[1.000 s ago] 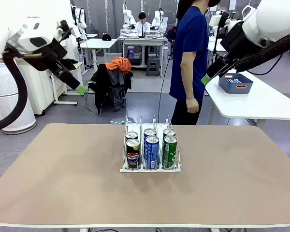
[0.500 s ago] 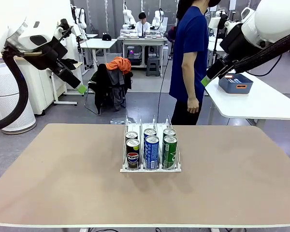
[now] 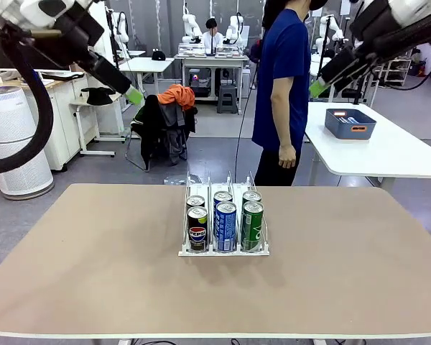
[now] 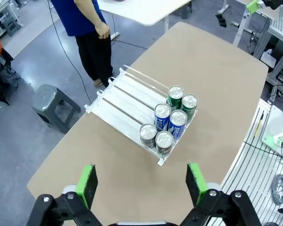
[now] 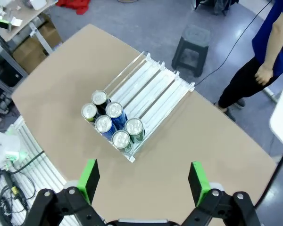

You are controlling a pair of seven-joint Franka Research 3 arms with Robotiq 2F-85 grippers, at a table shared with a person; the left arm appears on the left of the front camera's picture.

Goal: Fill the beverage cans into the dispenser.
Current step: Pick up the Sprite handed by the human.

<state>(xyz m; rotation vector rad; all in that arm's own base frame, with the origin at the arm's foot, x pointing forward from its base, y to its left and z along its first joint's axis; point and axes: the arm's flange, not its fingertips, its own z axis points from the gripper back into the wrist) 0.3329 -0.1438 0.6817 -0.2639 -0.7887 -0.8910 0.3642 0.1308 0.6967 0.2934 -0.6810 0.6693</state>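
The dispenser stands mid-table, its three lanes running away from me. Several beverage cans stand upright at its front end, two per lane: a black Pepsi can, a blue can and a green can in front. My left gripper hangs high at the upper left, open and holding nothing. My right gripper hangs high at the upper right, open too. From above, the left gripper and right gripper look down on the dispenser and cans.
A person in a blue shirt stands at the table's far edge, hand hanging down. A white side table at the right carries a blue-grey tub. A grey stool stands on the floor behind the table.
Both arms have lifted: the left gripper moved up and slightly right, the right gripper up. The cans and dispenser have not moved.
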